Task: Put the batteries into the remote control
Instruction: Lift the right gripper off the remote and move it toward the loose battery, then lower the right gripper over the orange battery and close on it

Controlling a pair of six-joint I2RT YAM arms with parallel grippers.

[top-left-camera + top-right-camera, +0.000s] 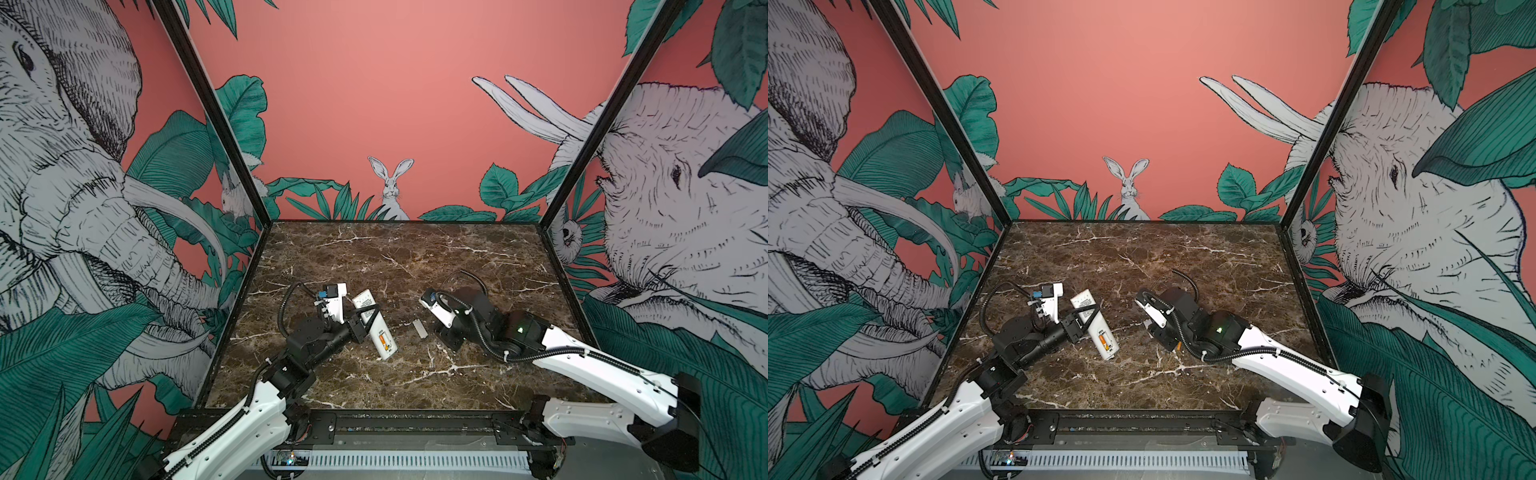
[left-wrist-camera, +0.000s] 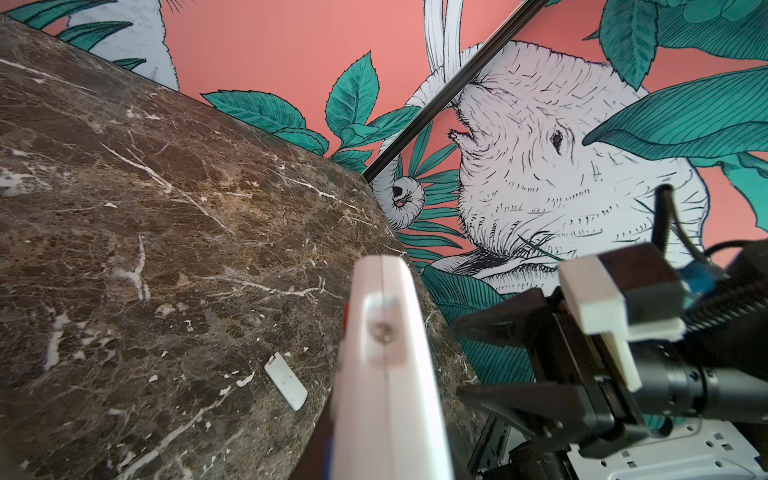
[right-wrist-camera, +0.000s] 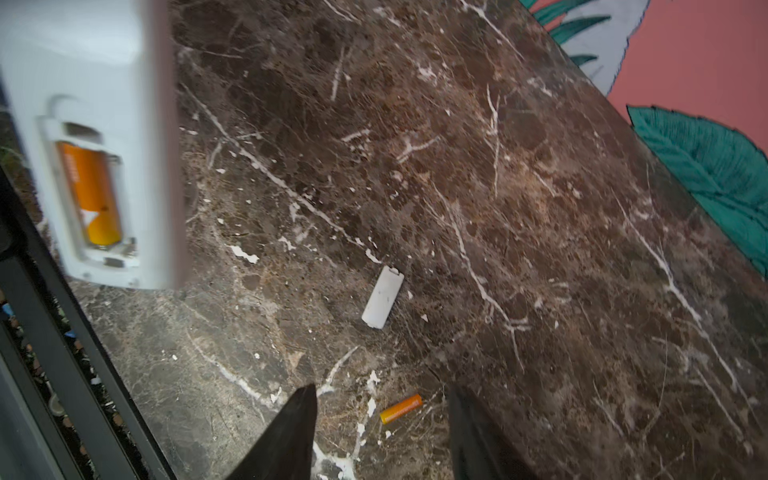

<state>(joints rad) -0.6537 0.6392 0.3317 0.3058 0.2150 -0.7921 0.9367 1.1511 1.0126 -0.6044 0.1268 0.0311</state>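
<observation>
One remote control (image 1: 374, 328) is clamped back-up across its middle by the left gripper (image 1: 367, 312). Its long axis runs near-right to far-left, open bay nearest. Two batteries: one (image 3: 89, 195) is seated lengthwise in the bay, and one (image 3: 401, 409) lies on the marble table (image 3: 540, 208) well below the right gripper's (image 3: 381, 392) parted fingers. One grey cover (image 3: 382, 297) lies between remote and right gripper.
</observation>
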